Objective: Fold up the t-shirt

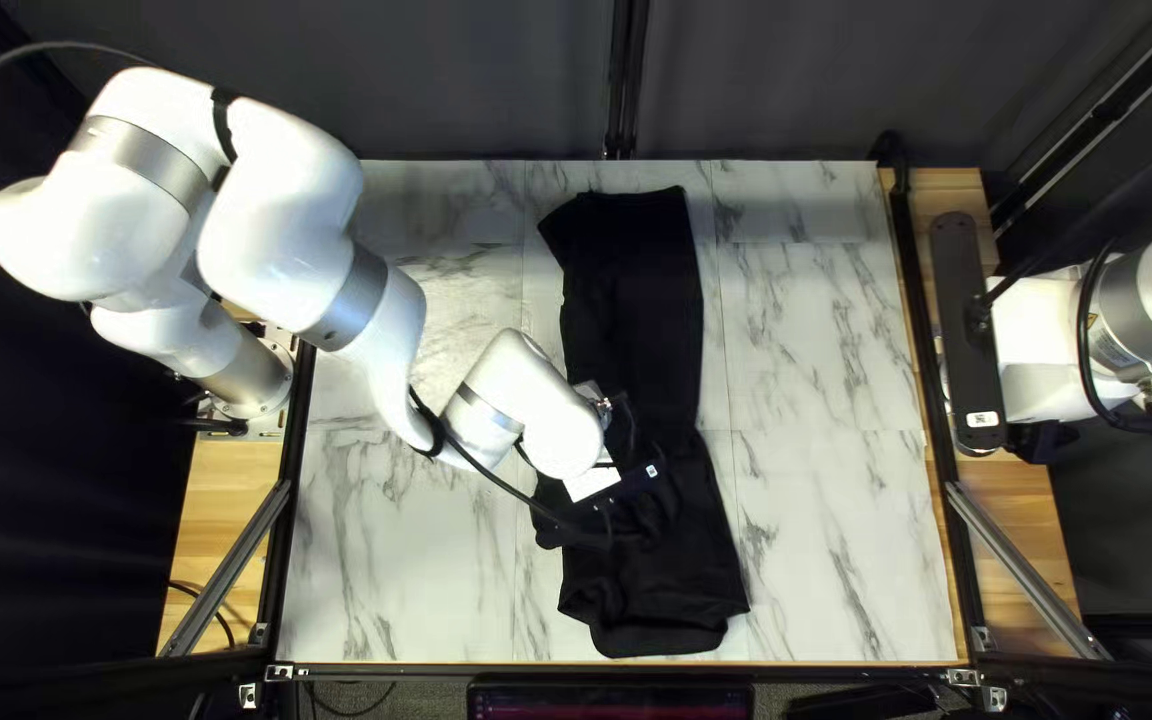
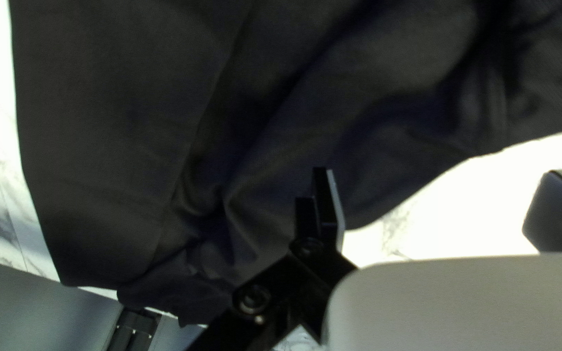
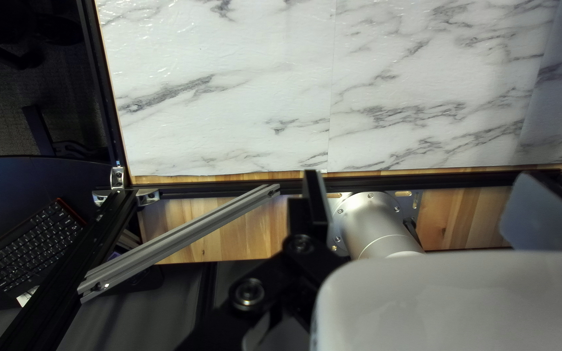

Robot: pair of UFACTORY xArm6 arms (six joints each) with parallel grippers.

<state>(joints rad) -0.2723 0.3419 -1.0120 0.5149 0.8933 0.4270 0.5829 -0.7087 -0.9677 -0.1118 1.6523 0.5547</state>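
Left gripper [image 2: 442, 185], with black parallel fingers, is standing open, one finger showing over the black fabric t-shirt [image 2: 131, 130] and the other beyond its edge. Right gripper [image 3: 427, 185], likewise open, is hanging near the right edge of the white marble-patterned table [image 1: 816, 534]. T-shirt is lying along the table's middle, running from near its far edge toward its near edge, creasing more at the near half. The step is apparently calling for a pinch on the cloth's edge. For a clean fold, the left gripper should be descending squarely, straddling every layer before closing, then lifting just enough to be clearing the table; dragging sideways is risking bunching and slipped layers.
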